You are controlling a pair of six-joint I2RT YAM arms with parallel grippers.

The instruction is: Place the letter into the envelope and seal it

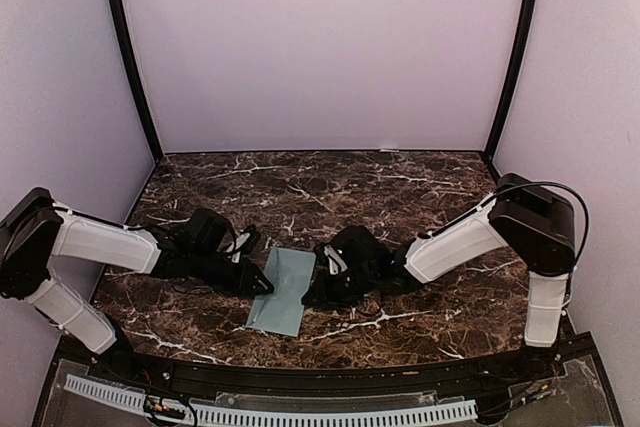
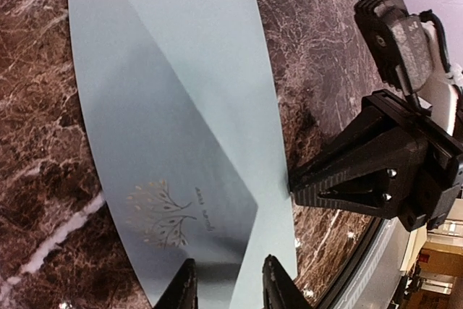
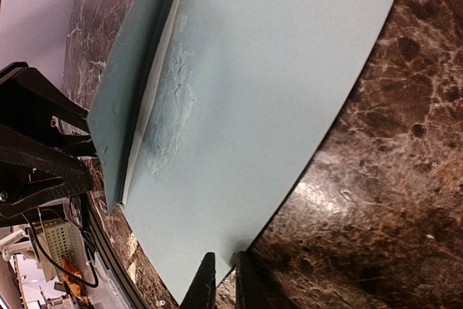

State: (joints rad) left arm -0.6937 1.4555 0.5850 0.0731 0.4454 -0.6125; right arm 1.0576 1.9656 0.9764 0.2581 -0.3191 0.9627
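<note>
The pale teal envelope lies flat on the marble table between both grippers. In the left wrist view its pointed flap, printed with a small tree, is folded over the body. The right wrist view shows the flap's edge a little raised, with a whitish layer under it. No separate letter shows. My left gripper is open, its fingers astride the flap's tip. My right gripper is shut, its tips at the envelope's right edge. It also shows in the left wrist view.
The dark marble table is enclosed by pale walls on three sides. A black rail and a white perforated strip run along the near edge. The left gripper's body stands just off the envelope's left side.
</note>
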